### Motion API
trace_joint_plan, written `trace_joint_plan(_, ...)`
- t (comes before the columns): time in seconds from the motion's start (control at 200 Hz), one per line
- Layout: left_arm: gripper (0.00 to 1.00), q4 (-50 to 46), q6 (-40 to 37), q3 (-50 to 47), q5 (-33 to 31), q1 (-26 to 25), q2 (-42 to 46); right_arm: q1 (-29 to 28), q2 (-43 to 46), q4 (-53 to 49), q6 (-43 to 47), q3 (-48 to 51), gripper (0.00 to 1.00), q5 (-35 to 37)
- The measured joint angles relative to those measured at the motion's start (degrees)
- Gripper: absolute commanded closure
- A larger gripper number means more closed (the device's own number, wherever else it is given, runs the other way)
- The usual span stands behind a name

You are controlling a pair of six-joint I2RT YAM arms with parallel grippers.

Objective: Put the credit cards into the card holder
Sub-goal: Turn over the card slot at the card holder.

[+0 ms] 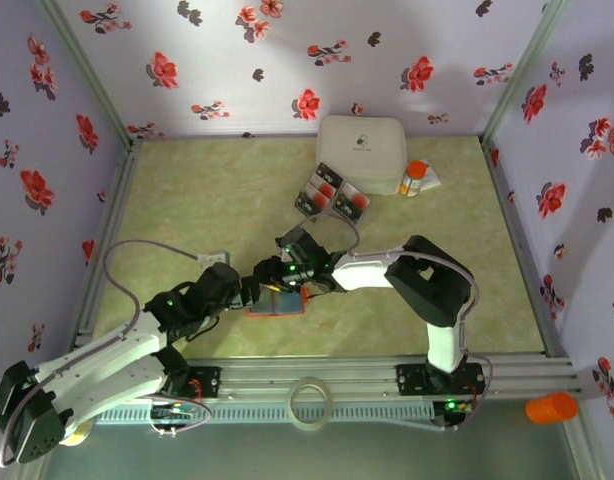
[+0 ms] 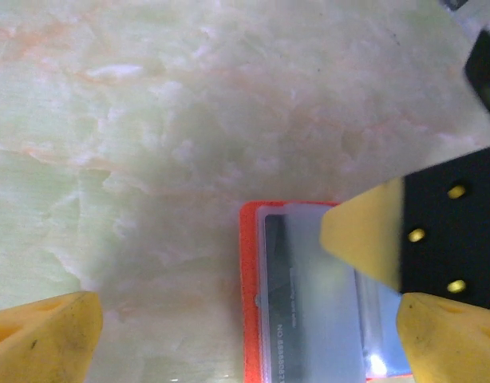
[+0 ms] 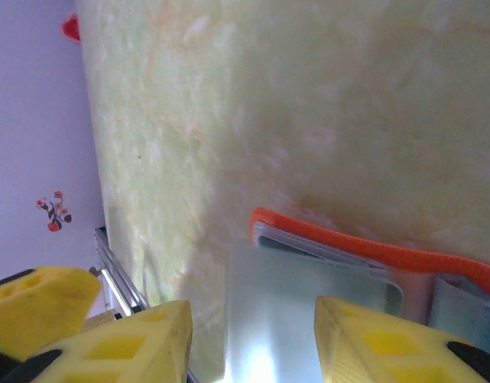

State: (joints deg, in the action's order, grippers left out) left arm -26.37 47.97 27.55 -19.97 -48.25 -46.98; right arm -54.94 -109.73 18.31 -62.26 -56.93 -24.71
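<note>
card holder point(image 2: 247, 263): orange, opened flat, long axis crosswise | left gripper point(image 2: 249, 319) over it: wide, empty | right gripper point(image 3: 253, 311): half-open, empty

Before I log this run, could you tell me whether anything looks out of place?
Nothing looks spilled or damaged. One oddity: an orange cup lies off the table, past its near right corner, far from the credit cards and card holder.
</note>
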Motion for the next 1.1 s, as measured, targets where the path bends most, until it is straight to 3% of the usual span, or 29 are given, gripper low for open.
trace_joint_plan(0.34,0.06,1.42,0.20,-1.07,-0.44,0.17,0.13,-0.52,-1.73,2.16,-1.99,0.52,0.57,-0.35)
trace_joint_plan(0.625,0.15,2.40,1.36,-4.83,0.72,0.15,-1.22,-0.52,-1.73,3.30,-2.80,1.07,0.57,-0.39)
trace_joint_plan(1.1,0.19,7.72,1.68,-6.36,2.03,-1.01,-12.37,-0.52,-1.73,3.54,-2.95,1.18,0.57,-0.44)
